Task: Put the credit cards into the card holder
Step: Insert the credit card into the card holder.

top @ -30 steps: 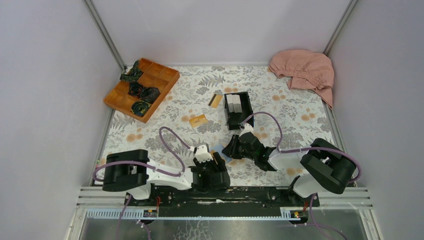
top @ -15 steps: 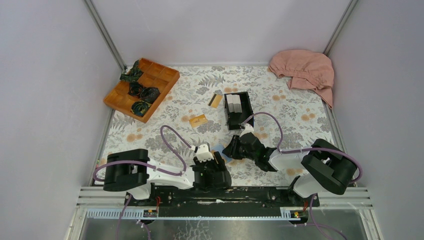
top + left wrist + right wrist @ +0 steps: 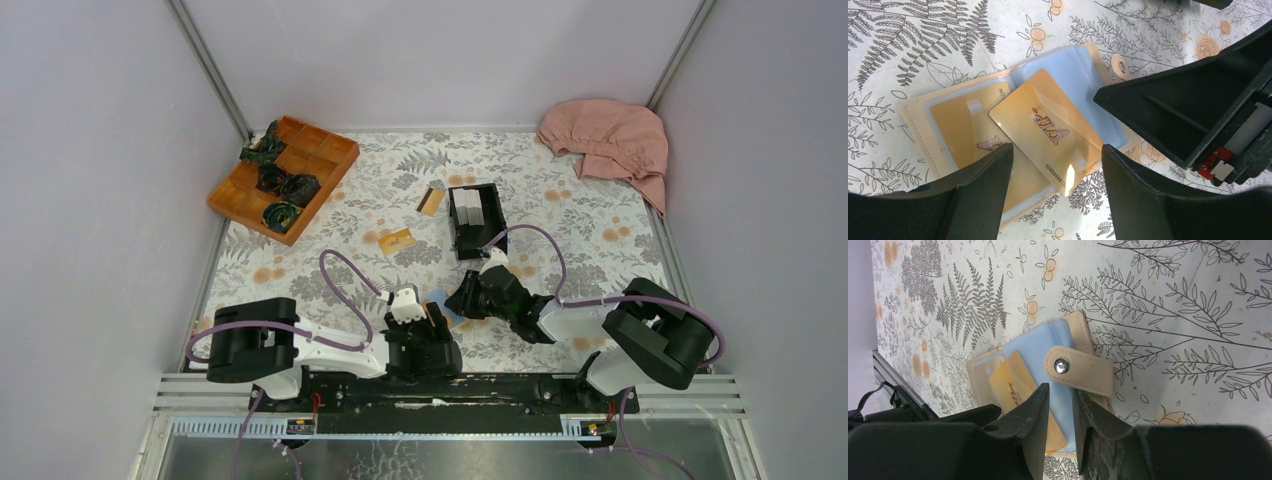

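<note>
The card holder (image 3: pixel 923 117) is a tan wallet lying open on the table, with clear and blue sleeves; it also shows in the right wrist view (image 3: pixel 1085 372) with its snap tab up. One gold credit card (image 3: pixel 960 125) sits in its left pocket. A second gold card (image 3: pixel 1048 130) lies slanted, partly over the blue sleeve. My left gripper (image 3: pixel 1053 152) is open just above this card. My right gripper (image 3: pixel 1060 392) is shut on the wallet's right edge by the blue sleeve. Two more cards lie further out: a gold one (image 3: pixel 397 240) and one with a black band (image 3: pixel 432 201).
A black open-topped box (image 3: pixel 474 220) stands just beyond the wallet. A wooden compartment tray (image 3: pixel 283 178) with dark bundles is at the far left. A pink cloth (image 3: pixel 608 140) lies in the far right corner. The two grippers are close together near the front edge.
My left gripper has shifted slightly over the open wallet. My right gripper has stayed on the wallet's edge.
</note>
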Action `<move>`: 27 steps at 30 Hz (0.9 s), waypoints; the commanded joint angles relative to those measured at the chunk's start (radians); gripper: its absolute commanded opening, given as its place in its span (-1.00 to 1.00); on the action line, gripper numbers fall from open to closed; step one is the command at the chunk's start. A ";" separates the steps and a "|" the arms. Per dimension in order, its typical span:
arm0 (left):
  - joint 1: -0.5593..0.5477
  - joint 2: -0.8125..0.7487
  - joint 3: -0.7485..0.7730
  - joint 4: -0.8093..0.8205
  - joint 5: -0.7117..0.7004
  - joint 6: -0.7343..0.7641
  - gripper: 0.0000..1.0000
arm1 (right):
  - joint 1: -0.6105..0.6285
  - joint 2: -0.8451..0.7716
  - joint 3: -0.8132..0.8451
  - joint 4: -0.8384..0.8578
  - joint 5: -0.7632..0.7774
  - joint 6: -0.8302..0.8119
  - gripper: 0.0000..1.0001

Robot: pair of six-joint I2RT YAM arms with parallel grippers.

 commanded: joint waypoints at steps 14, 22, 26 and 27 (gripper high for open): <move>0.032 -0.003 -0.023 0.069 -0.018 0.038 0.46 | -0.001 0.002 -0.023 -0.041 -0.005 -0.005 -0.37; 0.024 0.023 -0.038 0.093 0.003 0.023 0.46 | -0.002 0.012 -0.020 -0.036 -0.009 -0.004 -0.37; 0.027 0.022 -0.026 0.118 -0.012 0.060 0.47 | -0.001 0.010 -0.017 -0.043 -0.006 -0.007 -0.37; 0.030 0.023 -0.024 0.127 -0.012 0.072 0.47 | -0.001 0.010 -0.015 -0.043 -0.007 -0.007 -0.37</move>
